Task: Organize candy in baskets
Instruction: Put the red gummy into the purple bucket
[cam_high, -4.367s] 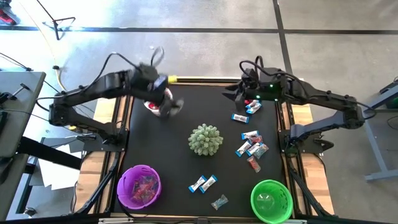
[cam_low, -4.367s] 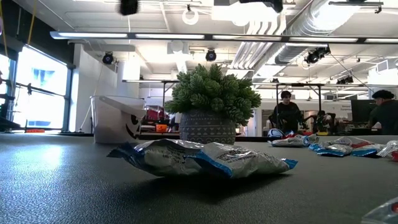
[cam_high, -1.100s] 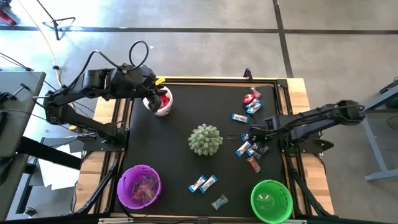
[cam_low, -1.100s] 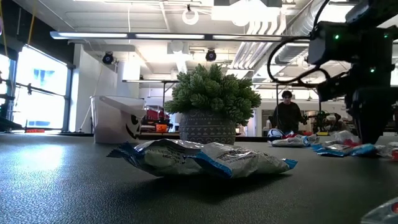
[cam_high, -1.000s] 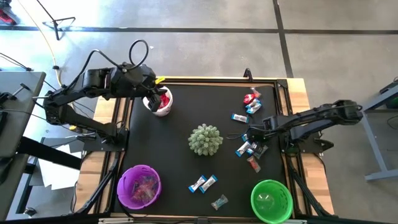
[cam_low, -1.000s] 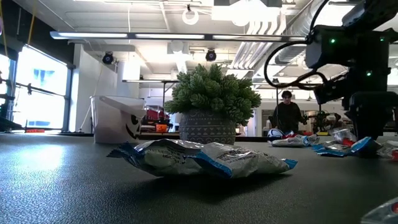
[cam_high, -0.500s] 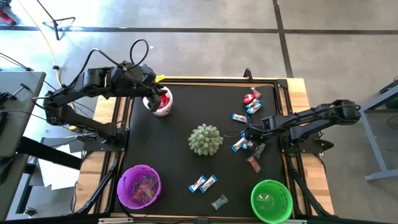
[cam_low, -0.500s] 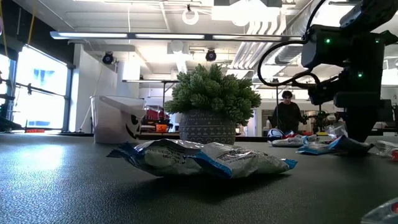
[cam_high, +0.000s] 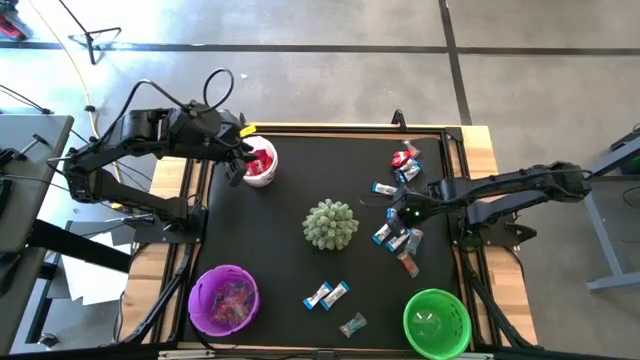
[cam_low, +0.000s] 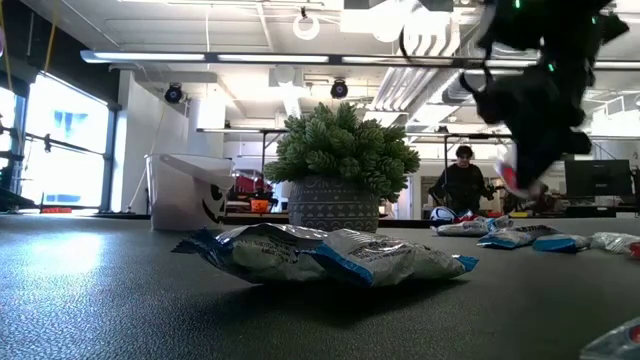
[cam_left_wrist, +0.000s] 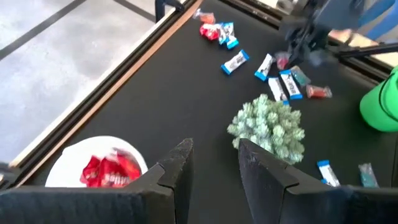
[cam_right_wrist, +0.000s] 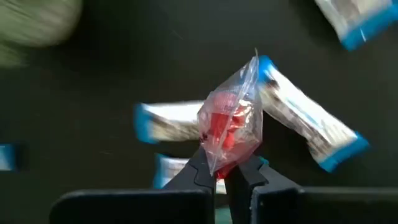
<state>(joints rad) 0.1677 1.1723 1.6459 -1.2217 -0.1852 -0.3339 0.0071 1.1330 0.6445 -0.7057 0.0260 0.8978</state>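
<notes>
My right gripper is shut on a red candy in a clear wrapper, above the cluster of blue-and-silver candy at the table's right. In the low view this candy hangs off the table. My left gripper stands open beside the white basket at the far left, which holds red candy. The purple basket sits near left with candy in it. The green basket sits near right. My right gripper pinches one end of the clear wrapper between its two fingertips. The red sweet and the rest of the wrapper stick out beyond the fingers. The candy is lifted clear of the table.
A spiky pale-green ball stands mid-table. More candy lies at the far right and near the front edge, with a clear-wrapped one beside it. People show in the room behind.
My right gripper was down among the candy at the table's right. It has risen with the clear-wrapped red candy, which is now lifted clear of the table.
</notes>
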